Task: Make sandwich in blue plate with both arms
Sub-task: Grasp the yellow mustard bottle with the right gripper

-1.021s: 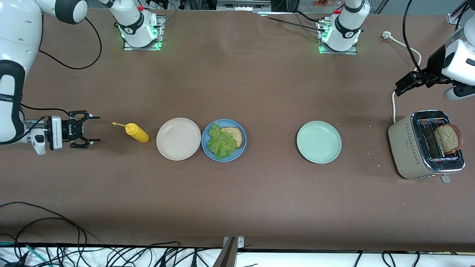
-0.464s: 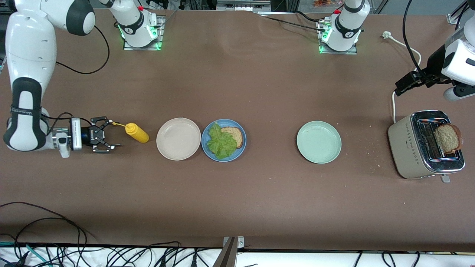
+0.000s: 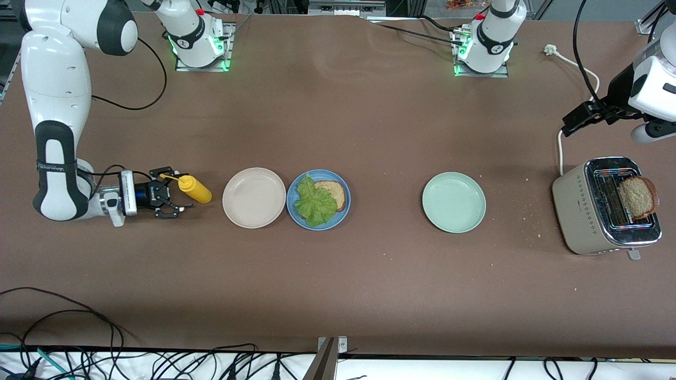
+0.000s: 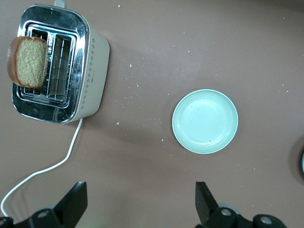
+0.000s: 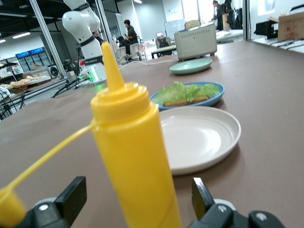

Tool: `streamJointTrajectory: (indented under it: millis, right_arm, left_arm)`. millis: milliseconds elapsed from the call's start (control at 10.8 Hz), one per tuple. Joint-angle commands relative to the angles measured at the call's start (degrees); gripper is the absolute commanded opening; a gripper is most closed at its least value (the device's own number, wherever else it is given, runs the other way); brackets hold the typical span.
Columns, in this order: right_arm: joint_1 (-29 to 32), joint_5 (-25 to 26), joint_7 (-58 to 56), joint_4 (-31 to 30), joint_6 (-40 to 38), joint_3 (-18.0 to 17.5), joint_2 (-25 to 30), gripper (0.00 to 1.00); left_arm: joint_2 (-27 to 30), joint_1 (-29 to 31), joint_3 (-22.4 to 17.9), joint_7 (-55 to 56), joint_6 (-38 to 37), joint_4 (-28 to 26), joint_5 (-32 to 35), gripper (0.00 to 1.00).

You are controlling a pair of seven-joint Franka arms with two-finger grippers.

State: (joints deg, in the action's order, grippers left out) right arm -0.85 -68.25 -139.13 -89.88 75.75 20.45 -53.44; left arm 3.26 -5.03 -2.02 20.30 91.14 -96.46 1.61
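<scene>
The blue plate (image 3: 338, 217) holds a bread slice (image 3: 334, 191) with a green lettuce leaf (image 3: 315, 202) lying over most of it; both also show in the right wrist view, the plate (image 5: 216, 98) and the lettuce (image 5: 185, 91). A second bread slice (image 3: 638, 196) sticks up out of the toaster (image 3: 586, 211). My right gripper (image 3: 179, 191) is low at the table and open, with its fingers (image 5: 73, 195) on either side of an upright yellow squeeze bottle (image 5: 133, 156) and gaps showing. My left gripper (image 3: 567, 126) waits open in the air beside the toaster, nothing between its fingers (image 4: 76, 203).
A beige plate (image 3: 254, 197) stands between the yellow bottle (image 3: 196, 190) and the blue plate. A pale mint-green plate (image 3: 453, 202) sits toward the left arm's end, with crumbs between it and the toaster. The toaster's white cord (image 4: 42, 173) trails on the table.
My right arm has swept low across the table toward the yellow bottle, and its open fingers now stand around it. The left arm, plates and bread have not moved.
</scene>
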Motion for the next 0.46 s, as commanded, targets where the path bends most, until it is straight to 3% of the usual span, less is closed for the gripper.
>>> streamJointTrajectory:
  millis: [0,93,186,278,371]
  right_arm:
    - [1.4,-1.9,-0.4,1.1,-2.8,-2.0,-0.5,0.94]
    - [1.4,-2.0,-0.4,1.2,-3.8,-2.1,-0.5,0.77]
    - [1.4,-1.9,-0.1,1.2,-3.8,-2.1,-0.5,0.42]
    - [1.4,-2.0,0.4,1.2,-3.8,-2.1,-0.5,0.17]
    - [1.4,-1.8,1.3,1.2,-3.9,-2.0,-0.4,0.08]
  left_arm:
    - [-0.4,0.0,0.1,0.5,-1.3,1.5,0.4,1.0]
    - [-0.4,0.1,0.1,0.5,-1.3,1.5,0.5,1.0]
    - [-0.4,0.1,0.1,0.5,-1.3,1.5,0.5,1.0]
    - [-0.4,0.0,0.1,0.5,-1.3,1.5,0.4,1.0]
    - [-0.4,0.0,0.2,0.5,-1.3,1.5,0.4,1.0]
